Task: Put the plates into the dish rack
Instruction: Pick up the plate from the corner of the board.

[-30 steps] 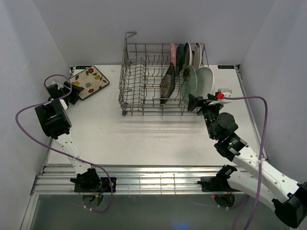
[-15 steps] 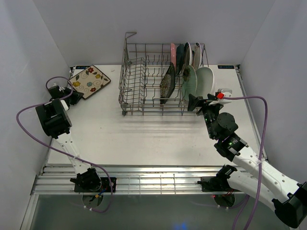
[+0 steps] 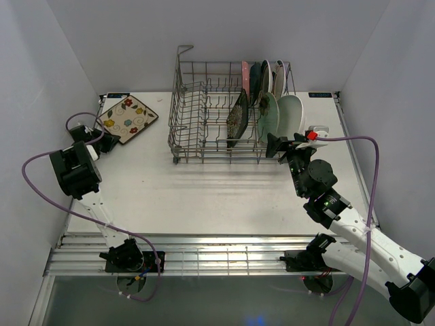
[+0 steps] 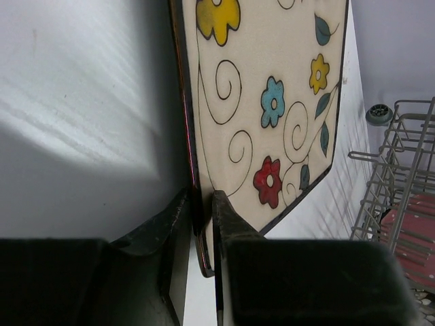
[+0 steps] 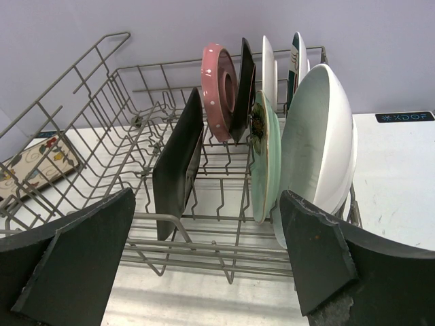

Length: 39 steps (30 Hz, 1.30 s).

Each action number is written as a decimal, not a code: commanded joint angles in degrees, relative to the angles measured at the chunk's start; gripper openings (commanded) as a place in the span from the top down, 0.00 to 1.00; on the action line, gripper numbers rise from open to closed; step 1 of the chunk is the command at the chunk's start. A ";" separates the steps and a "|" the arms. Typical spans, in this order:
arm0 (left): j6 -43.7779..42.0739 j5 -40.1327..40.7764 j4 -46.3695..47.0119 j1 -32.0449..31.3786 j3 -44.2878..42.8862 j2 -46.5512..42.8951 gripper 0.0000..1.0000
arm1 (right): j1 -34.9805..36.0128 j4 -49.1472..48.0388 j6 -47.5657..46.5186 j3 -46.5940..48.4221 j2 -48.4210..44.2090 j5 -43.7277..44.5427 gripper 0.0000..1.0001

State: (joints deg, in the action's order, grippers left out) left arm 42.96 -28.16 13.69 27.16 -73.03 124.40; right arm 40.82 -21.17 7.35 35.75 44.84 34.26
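Cream floral plate [image 4: 292, 68]: at the table's [image 3: 204, 197] far left corner, a small gap from the dish rack [image 3: 178, 102] to its right. Left gripper [image 4: 199, 207], the nearer arm: jaws pinching the plate's near rim, plate extending straight away from them; possibly tilted up, unclear. Right gripper [image 5: 204, 248]: jaws spread, empty, facing the rack's loaded end.

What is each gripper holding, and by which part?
The left gripper pinches the cream floral square plate by its dark rim, near a corner. The right gripper is open and holds nothing.
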 commanded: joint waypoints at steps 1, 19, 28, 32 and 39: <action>-1.56 -1.37 -0.77 -0.17 1.23 -5.39 0.87 | -0.30 -3.09 0.91 -0.15 -0.45 -0.07 0.08; -5.16 -2.86 -0.77 -0.35 7.55 -18.13 1.00 | -0.30 -0.37 2.84 1.25 0.16 -5.08 0.08; -8.68 -3.92 -2.79 -0.44 10.98 -28.94 1.00 | -0.30 1.22 4.33 4.15 4.64 -11.75 0.07; -10.08 -4.71 -5.78 -0.35 10.90 -31.58 1.00 | -0.30 1.31 5.21 5.47 6.57 -14.57 0.07; -12.46 -6.20 -9.91 0.00 11.42 -35.71 1.00 | -0.30 0.86 7.06 6.35 8.95 -23.08 0.06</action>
State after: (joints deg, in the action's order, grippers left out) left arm 31.94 -30.68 1.65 26.89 -61.32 95.04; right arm 40.64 -18.79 12.73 38.96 52.80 17.12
